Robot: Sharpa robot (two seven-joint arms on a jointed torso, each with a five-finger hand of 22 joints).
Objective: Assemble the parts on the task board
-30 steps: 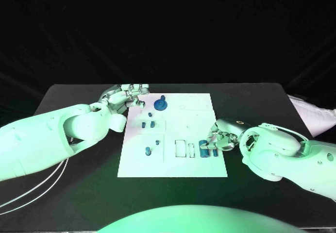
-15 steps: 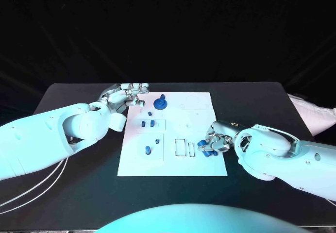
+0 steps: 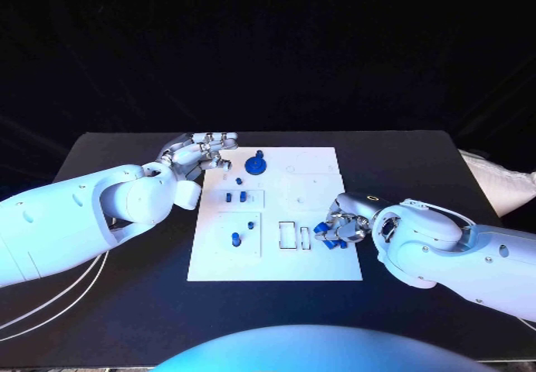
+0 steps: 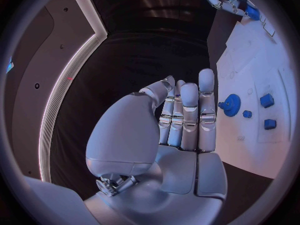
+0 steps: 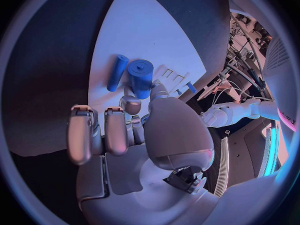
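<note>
The white task board [image 3: 268, 260] lies mid-table. My right hand [image 3: 346, 225] sits at the board's right edge, its thumb and a finger pinching the end of a thick blue cylinder [image 3: 321, 228] [image 5: 140, 77]. A thin blue cylinder [image 3: 333, 242] [image 5: 117, 72] lies beside it on the board. My left hand [image 3: 204, 152] [image 4: 181, 120] hovers off the board's far left corner, fingers straight and empty. A blue gear [image 3: 257, 164] [image 4: 232, 105] stands close by. Small blue pieces [image 3: 229, 198] [image 3: 235, 237] sit in the board's left half.
Two narrow slots [image 3: 288, 235] are cut in the board just left of my right hand. A pale bundle [image 3: 492, 178] lies at the table's right edge. White cables [image 3: 67, 287] hang under my left arm over the black table [image 3: 134, 310].
My right hand closed in over the two blue cylinders and took hold of the thick one, shifting it slightly toward the far side. The left hand has stayed put.
</note>
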